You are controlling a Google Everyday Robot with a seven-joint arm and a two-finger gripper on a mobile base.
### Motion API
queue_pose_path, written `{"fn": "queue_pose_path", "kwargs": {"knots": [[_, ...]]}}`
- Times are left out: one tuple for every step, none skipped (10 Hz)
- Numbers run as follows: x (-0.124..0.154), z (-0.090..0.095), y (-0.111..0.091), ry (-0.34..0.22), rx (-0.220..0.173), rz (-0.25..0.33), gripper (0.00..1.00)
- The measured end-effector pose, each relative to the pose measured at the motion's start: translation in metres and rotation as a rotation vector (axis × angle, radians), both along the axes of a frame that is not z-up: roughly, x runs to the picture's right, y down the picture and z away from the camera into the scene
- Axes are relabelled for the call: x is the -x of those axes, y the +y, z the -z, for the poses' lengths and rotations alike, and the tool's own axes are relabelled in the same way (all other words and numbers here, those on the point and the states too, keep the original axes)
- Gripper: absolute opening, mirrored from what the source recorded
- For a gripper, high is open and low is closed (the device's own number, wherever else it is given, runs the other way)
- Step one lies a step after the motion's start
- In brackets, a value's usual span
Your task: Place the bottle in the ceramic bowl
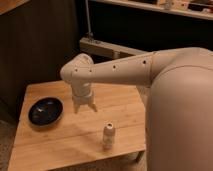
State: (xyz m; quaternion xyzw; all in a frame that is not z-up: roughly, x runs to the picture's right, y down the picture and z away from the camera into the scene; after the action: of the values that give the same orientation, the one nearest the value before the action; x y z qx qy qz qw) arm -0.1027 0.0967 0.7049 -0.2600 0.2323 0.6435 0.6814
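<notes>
Camera view looks down on a pale wooden table (60,145) with visible grain, its top running from 9 o'clock to about 4 o'clock in the picture. Behind it stands a dark panelled wall (40,45), and a pale beam (107,48) crosses the background at 12 o'clock. A strip of speckled floor (6,136) shows at 8 o'clock, beside the table's left edge. The robot's big rounded body (180,115) fills the 3 o'clock side, and its arm (120,72) reaches from there toward the middle of the table.

The gripper (84,107) hangs over the tabletop near the centre of the picture, pointing straight down. Its fingers (93,106) are spread apart with nothing between them.

The bottle (108,136) stands upright on the table, long axis vertical, cap up, near the front edge. It sits at about 5 o'clock from the gripper and apart from it, untouched.

The bowl (45,111), dark and glossy, rests on the table at 9 o'clock from the gripper, mouth up. The bottle lies at 4 o'clock from the bowl, well apart from it, so it is not yet inside
</notes>
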Motion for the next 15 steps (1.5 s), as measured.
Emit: {"fn": "queue_pose_path", "kwargs": {"knots": [[0.000, 0.000, 0.000, 0.000, 0.000, 0.000, 0.65], [0.000, 0.000, 0.000, 0.000, 0.000, 0.000, 0.65], [0.000, 0.000, 0.000, -0.001, -0.001, 0.000, 0.65], [0.000, 0.000, 0.000, 0.000, -0.001, 0.000, 0.65], [0.000, 0.000, 0.000, 0.000, 0.000, 0.000, 0.65], [0.001, 0.000, -0.001, -0.001, -0.001, -0.001, 0.65], [0.000, 0.000, -0.001, -0.004, 0.000, 0.002, 0.65], [-0.002, 0.001, -0.004, -0.025, -0.005, 0.013, 0.65], [-0.008, 0.003, -0.018, -0.062, -0.021, 0.026, 0.65], [-0.013, 0.007, -0.031, -0.089, -0.035, 0.035, 0.65], [-0.024, 0.013, -0.048, -0.117, -0.050, 0.045, 0.65], [-0.037, 0.015, -0.060, -0.132, -0.062, 0.051, 0.65], [-0.049, 0.018, -0.068, -0.145, -0.069, 0.055, 0.65], [-0.061, 0.020, -0.071, -0.147, -0.070, 0.057, 0.65], [-0.072, 0.022, -0.071, -0.147, -0.060, 0.060, 0.65]]}}
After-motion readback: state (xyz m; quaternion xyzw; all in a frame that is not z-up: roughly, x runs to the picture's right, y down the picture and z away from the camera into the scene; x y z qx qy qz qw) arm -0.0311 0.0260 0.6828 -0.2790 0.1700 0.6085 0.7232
